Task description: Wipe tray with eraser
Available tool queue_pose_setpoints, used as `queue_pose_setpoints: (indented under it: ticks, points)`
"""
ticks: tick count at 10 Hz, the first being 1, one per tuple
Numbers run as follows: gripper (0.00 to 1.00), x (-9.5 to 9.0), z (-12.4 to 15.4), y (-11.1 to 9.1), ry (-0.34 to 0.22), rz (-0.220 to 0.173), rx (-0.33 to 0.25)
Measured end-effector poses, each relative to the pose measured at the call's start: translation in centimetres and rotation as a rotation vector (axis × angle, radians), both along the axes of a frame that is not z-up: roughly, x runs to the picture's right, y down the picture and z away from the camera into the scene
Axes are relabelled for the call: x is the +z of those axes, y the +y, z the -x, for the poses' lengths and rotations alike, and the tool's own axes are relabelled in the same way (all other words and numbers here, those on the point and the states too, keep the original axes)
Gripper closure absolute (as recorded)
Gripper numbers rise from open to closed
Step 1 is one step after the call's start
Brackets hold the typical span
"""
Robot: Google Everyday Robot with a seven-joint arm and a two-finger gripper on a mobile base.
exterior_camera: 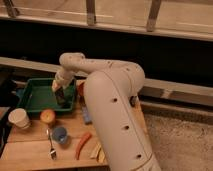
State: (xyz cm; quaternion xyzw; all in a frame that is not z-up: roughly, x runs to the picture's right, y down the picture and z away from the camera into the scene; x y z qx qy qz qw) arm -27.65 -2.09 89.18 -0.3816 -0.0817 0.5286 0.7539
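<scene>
The white arm is bending down over a pale wooden tabletop (30,150), and its gripper (59,91) is hanging inside the right half of the shallow rectangular green plastic tray (26,86), which is lying at the table's back left. The small dark block with a tan-yellow top, the eraser (60,96), is sitting right at the gripper's tip, low over the tray floor near the right rim; I cannot tell whether the gripper is clenching it. In front of the tray, a white paper cup (19,118) and a small round orange object (48,117) are standing side by side. Nearer the front edge, a small blue cup (60,134) is standing beside a metal utensil (51,147), an orange-red elongated piece (82,145) and a yellow piece (99,151). A flat blue block (87,116) is lying just right of the tray, against the arm's bulk. Behind the table a dark wall (165,55) is running across under a pale rail (175,85), and speckled grey floor (182,140) is spreading to the right.
</scene>
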Motion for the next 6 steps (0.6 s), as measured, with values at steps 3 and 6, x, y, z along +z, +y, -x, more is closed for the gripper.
queue_pose_setpoints:
  ticks: [3, 6]
  points:
    - [0.94, 0.9, 3.7, -1.3, -0.048, -0.027, 0.008]
    - [0.94, 1.0, 7.0, -2.0, -0.102, -0.053, -0.013]
